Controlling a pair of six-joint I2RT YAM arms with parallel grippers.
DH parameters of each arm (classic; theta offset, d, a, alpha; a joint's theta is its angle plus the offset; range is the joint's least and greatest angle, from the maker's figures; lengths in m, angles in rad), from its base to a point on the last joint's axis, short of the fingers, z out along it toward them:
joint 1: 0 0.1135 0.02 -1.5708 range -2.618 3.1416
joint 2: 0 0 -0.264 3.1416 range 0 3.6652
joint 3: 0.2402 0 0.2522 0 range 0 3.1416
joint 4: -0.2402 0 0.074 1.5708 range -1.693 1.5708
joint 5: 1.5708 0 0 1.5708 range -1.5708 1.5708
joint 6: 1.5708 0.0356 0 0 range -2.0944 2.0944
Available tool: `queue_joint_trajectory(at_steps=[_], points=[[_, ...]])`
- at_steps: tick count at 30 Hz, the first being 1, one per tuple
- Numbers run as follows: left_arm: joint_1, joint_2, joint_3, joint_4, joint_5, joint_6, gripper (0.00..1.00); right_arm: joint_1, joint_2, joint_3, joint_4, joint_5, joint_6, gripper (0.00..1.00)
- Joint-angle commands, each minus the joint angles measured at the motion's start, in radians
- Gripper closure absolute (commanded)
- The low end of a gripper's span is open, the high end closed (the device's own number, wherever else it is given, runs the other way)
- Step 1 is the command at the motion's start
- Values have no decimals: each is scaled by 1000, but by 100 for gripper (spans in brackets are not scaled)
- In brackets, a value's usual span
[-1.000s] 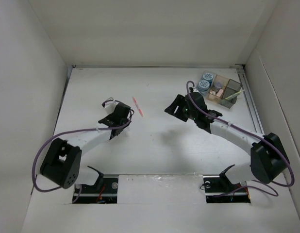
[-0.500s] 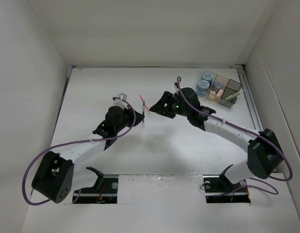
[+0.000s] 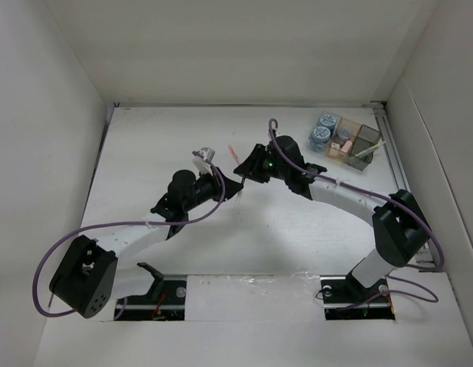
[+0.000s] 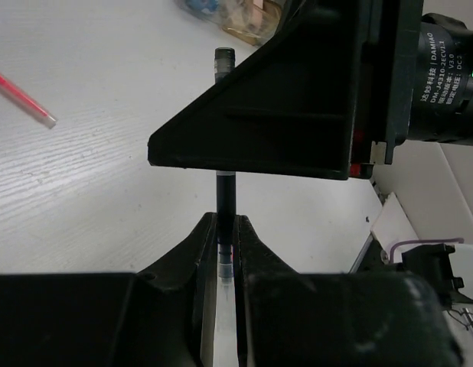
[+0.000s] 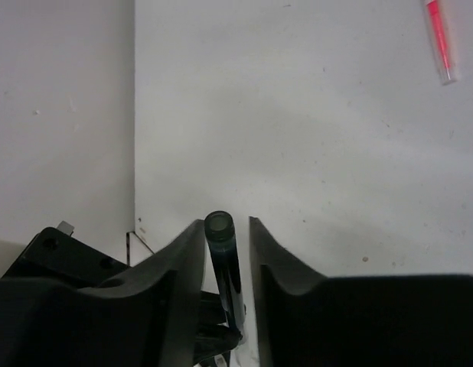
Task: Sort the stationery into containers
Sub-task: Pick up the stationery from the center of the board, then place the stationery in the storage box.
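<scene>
Your left gripper (image 4: 224, 226) pinches the thin dark pen (image 4: 225, 195), probably light, stiff and slick, so close your narrowly parted right gripper (image 5: 223, 227) near its top.

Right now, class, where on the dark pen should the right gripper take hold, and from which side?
Probably the free end of the dark pen, because the left gripper clamps the other end. Come from opposite the left gripper, one finger each side of the thin round shaft; the right gripper sits open there.

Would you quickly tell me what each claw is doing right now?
Left claw: closed on a dark pen.
Right claw: open, straddling that pen's tip.
</scene>
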Motion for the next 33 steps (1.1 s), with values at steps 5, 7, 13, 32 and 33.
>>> queue_joint_trajectory(at_steps=[5, 7, 13, 32, 33], points=[[-1, 23, -9, 106, 49, 16, 100, 4, -14, 42, 44, 79, 27, 94], [-1, 23, -9, 106, 49, 5, 85, 4, -23, 42, 33, 123, 27, 100], [-1, -14, -21, 115, 19, -4, 54, -163, -59, 79, -120, 332, 27, 100], [-1, -136, -40, 22, 40, -44, 47, -775, 307, 612, -548, 1186, -30, 100], [-1, -137, -40, 11, 40, -44, 47, -775, 343, 654, -594, 1211, -30, 100]])
